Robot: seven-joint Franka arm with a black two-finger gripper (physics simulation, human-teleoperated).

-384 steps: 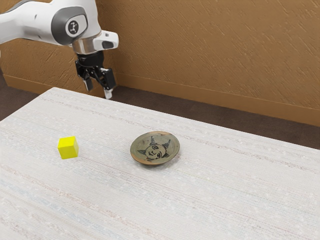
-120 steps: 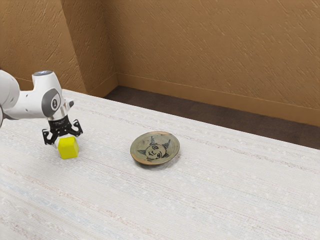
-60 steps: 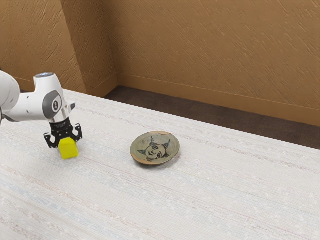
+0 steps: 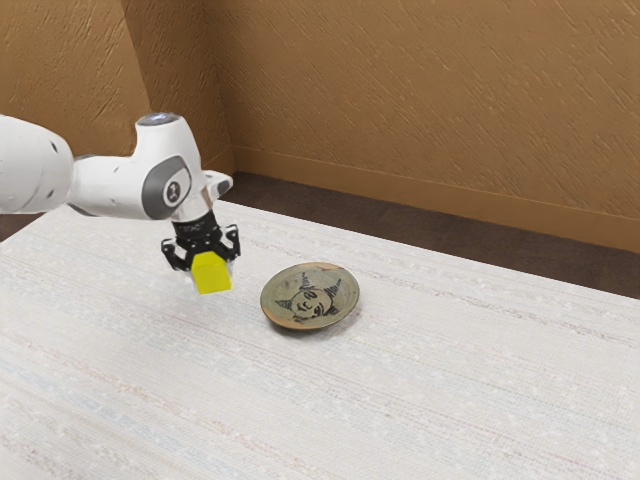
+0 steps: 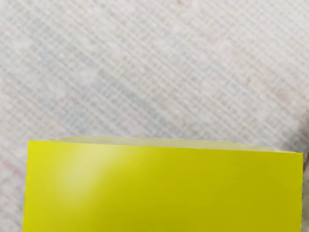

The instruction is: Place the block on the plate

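Block hangs between the fingers, which pinch it from both sides, its width apart.

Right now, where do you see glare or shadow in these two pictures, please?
Wrist view: a pale, soft-edged glare patch near one end of the face of the yellow block; exterior view: a soft shadow on the table below the rim of the plate.

exterior view: beside arm, set back, angled down across table to wall at frame top
wrist view: on arm, very near, facing down at table
shared: table, block (left of exterior centre, wrist lower half)
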